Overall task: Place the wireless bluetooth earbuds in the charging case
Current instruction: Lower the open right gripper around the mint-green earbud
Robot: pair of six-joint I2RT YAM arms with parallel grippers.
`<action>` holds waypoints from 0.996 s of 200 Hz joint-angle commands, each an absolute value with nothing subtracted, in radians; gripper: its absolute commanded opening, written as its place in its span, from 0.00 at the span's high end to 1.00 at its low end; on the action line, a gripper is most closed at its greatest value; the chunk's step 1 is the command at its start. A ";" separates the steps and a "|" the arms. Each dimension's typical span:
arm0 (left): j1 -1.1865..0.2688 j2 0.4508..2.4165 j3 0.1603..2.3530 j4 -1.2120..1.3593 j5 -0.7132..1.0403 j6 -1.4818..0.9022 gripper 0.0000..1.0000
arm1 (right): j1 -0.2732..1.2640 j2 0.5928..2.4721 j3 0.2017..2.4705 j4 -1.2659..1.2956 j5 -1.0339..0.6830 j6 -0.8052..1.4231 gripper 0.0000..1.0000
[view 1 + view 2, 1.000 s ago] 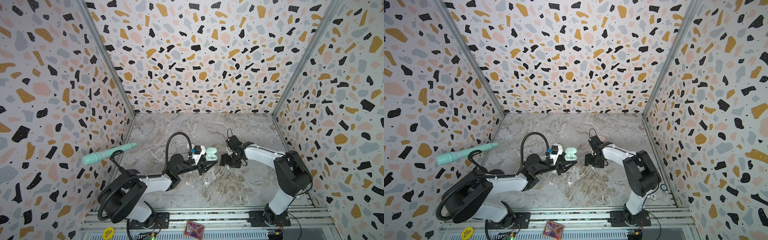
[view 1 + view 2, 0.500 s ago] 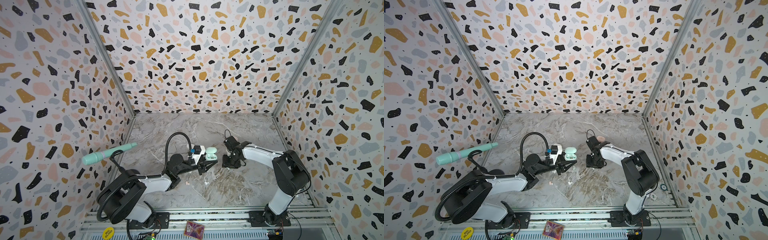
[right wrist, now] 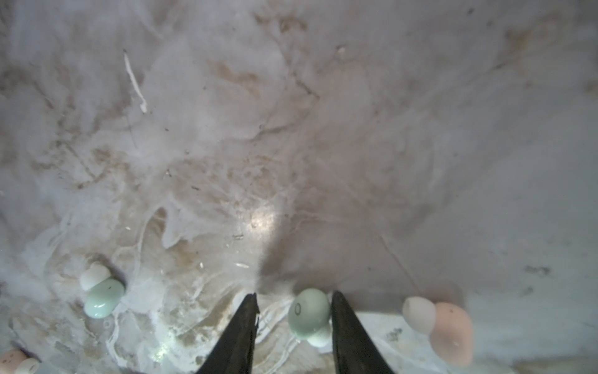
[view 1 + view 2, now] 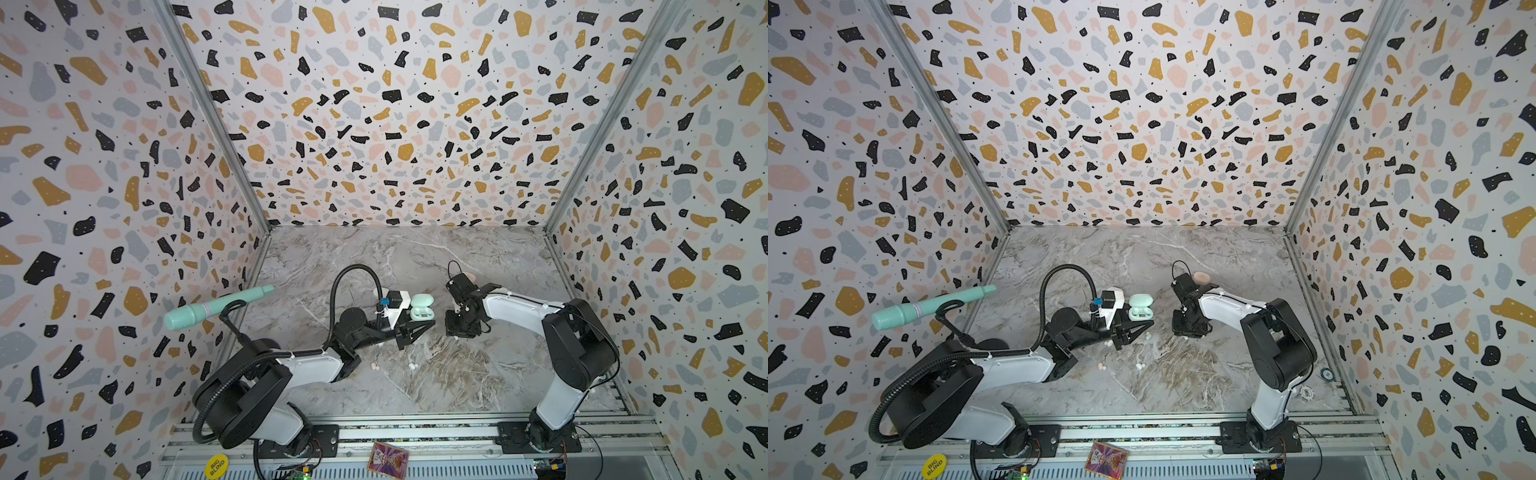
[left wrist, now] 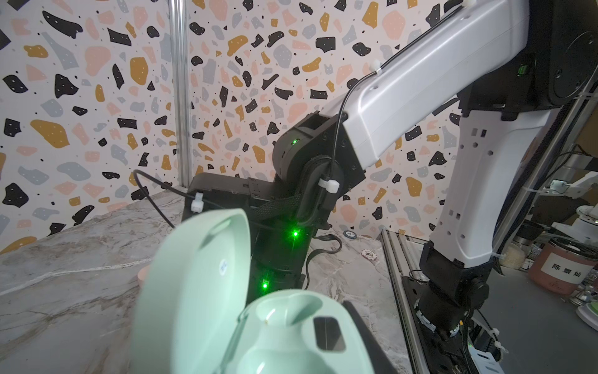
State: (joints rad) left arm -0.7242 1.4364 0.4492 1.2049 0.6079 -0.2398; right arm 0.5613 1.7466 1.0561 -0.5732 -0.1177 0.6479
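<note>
Terrazzo-print walls (image 4: 395,124) box in a marbled grey counter (image 4: 457,386), and the work sits near its middle. Over it the right gripper (image 3: 294,294) points down with its jaws narrow but not shut. A mint earbud (image 3: 309,314) lies on the counter between its fingers (image 3: 244,327), touching one of them, with a clear gap to the other. The bud sits near the fingertips, not deep between them. A pink earbud (image 3: 449,330) lies just outside the touching finger, and a second mint earbud (image 3: 103,294) lies well off beyond the other finger.

Facing it across a short stretch of counter, the left gripper (image 4: 430,324) is clamped tight. As far as its wrist view shows, it holds the mint charging case (image 5: 291,327) by the base, with the lid (image 5: 194,285) swung up. The one socket in view looks empty.

The likeliest failure is at the pinch itself. With only one finger in contact, the other has to cross the gap before both bite. A small, smooth, rounded shell caught near the tips could roll, rotate or squirt out sideways. If it skids, it may knock into the pink earbud close by.

A skewed hold would cost more later. The bud has to meet its socket the right way round, and a tilted one may sit proud or jam at the rim. Pressing it home also loads a case held only at its base. That could twist the case in the left gripper or tip the raised lid down onto the bud.
</note>
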 commanded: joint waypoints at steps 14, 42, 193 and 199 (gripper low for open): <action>-0.729 1.420 0.444 1.253 0.608 -0.229 0.81 | 0.565 1.748 1.075 -0.588 -0.128 0.682 0.60; -0.729 1.421 0.445 1.253 0.608 -0.231 0.81 | 0.571 1.752 1.086 -0.580 -0.130 0.689 0.59; -0.729 1.419 0.446 1.250 0.605 -0.236 0.81 | 0.572 1.785 1.156 -0.655 -0.053 0.654 0.56; -0.729 1.420 0.446 1.249 0.604 -0.235 0.81 | 0.571 1.780 1.155 -0.658 -0.050 0.661 0.56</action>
